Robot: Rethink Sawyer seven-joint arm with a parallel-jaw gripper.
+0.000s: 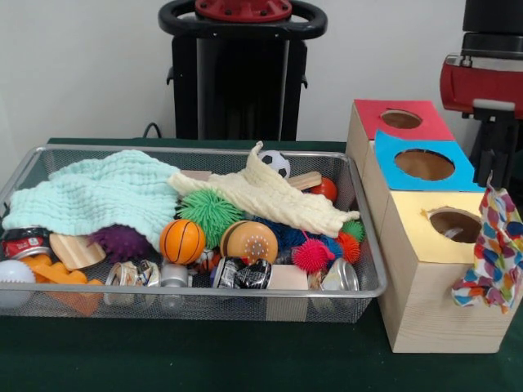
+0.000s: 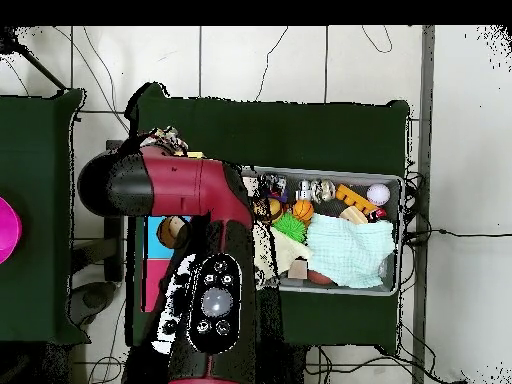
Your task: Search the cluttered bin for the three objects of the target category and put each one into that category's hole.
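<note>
Cans [image 1: 172, 276] lay nearest, along the bin's [image 1: 204, 306] near wall. At right, the gripper [image 1: 498, 184] held a patterned cloth [image 1: 494, 257] dangling beside the yellow hole [image 1: 455, 224]. Centring the cloth over that hole before release would probably stop it snagging. Green cloth covered the table [image 1: 163, 359]; the wall [image 1: 82, 65] was white.

No legible txt, labels or nos. anywhere; cans' [image 1: 24, 242] print too small to read.
</note>
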